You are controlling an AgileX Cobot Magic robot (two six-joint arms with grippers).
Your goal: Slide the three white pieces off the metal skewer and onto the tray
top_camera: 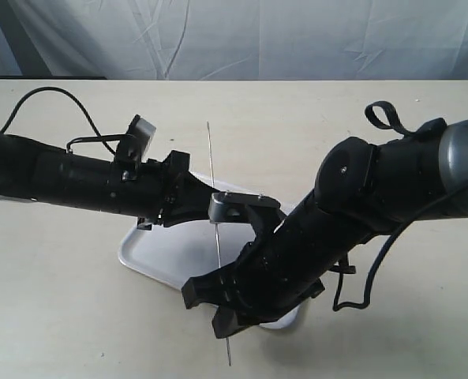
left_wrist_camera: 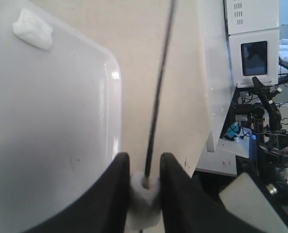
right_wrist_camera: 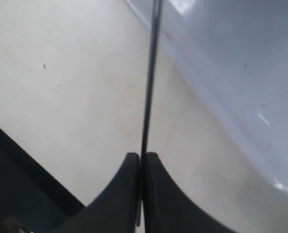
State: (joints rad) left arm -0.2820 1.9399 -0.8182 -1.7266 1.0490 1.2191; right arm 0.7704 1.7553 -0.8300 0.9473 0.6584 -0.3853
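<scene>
The metal skewer (top_camera: 211, 158) hangs level above the table, crossing over the white tray (top_camera: 151, 254). My left gripper (top_camera: 207, 199) is shut on a white piece (left_wrist_camera: 144, 193) that is threaded on the skewer (left_wrist_camera: 158, 87), beside the tray's rounded corner (left_wrist_camera: 112, 73). Another white piece (left_wrist_camera: 33, 29) lies loose on the tray. I cannot make out a third piece. My right gripper (top_camera: 218, 312) is shut on the bare skewer (right_wrist_camera: 149, 77) near its other end, with the tray's rim (right_wrist_camera: 202, 92) alongside.
The beige table (top_camera: 60, 316) runs back to a wrinkled grey backdrop (top_camera: 297, 39). Black cables loop off both arms (top_camera: 52, 99). Past the table's edge, the left wrist view shows white equipment with a screen (left_wrist_camera: 254, 56).
</scene>
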